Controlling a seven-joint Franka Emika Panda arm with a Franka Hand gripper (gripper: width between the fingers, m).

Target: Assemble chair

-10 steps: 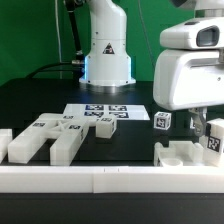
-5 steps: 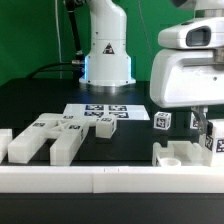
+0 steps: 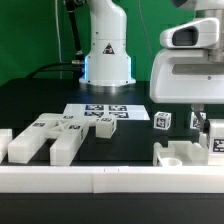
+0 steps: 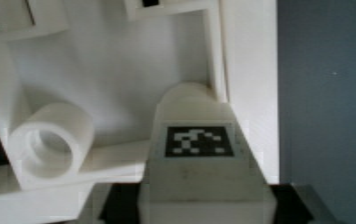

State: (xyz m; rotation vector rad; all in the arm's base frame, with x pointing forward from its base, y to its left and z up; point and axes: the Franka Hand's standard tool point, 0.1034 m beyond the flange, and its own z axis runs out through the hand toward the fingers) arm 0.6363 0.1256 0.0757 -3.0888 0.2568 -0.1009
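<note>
In the wrist view my gripper is shut on a white chair bar with a square tag, its dark fingers on either side. Under the bar lies a white chair piece with a round socket. In the exterior view the gripper hangs at the right. The tagged bar stands upright against the white socketed piece. A small tagged block stands just to the exterior view's left of the gripper. Several more tagged chair pieces lie at the left.
The marker board lies flat in the middle of the black table. The robot base stands behind it. A long low white border rail runs along the front edge, close under the socketed piece.
The gripper body has turned. The loose chair pieces have not moved.
</note>
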